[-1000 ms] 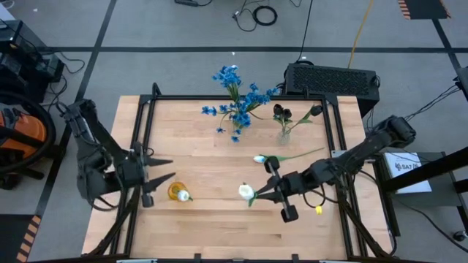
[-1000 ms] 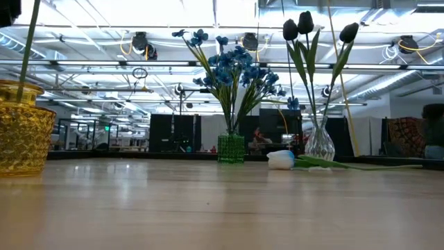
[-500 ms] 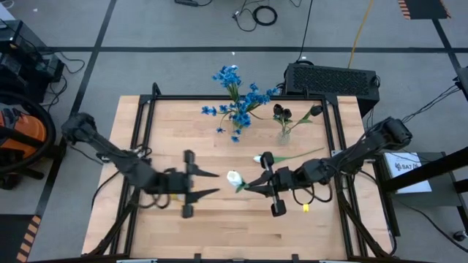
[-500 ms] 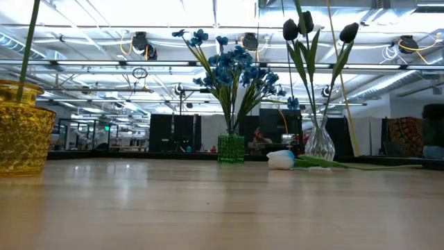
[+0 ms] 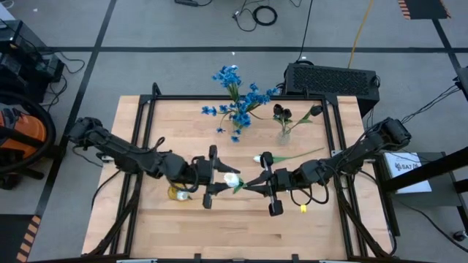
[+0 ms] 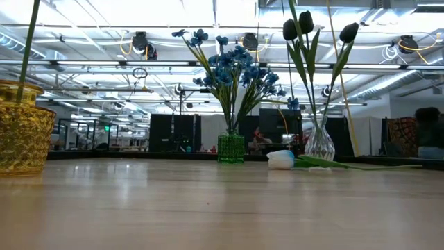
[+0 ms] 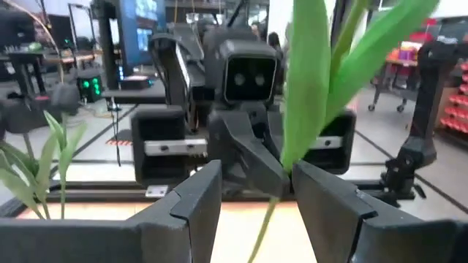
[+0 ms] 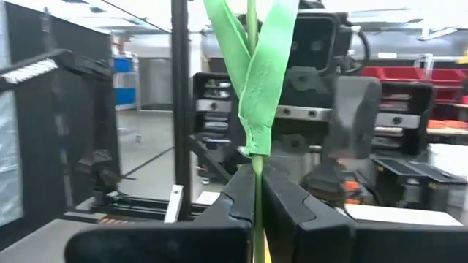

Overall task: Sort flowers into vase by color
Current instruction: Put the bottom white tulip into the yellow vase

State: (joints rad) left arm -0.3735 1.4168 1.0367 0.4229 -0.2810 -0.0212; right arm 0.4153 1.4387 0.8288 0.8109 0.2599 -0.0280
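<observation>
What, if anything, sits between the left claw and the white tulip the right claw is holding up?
Nothing visible. The left claw is open with the white tulip at its fingertips, stem and leaves between them. The right claw is shut on the stem, facing it closely.

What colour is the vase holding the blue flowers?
Green; the vase shows best in the low view.

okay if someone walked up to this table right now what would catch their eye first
Probably the two grippers meeting mid-table: the right gripper is shut on a white tulip, and the left gripper, fingers open, reaches in around it as if for a handover. Behind them, at the far edge, stand the blue flowers in a green vase and the dark tulips in a clear vase.
</observation>
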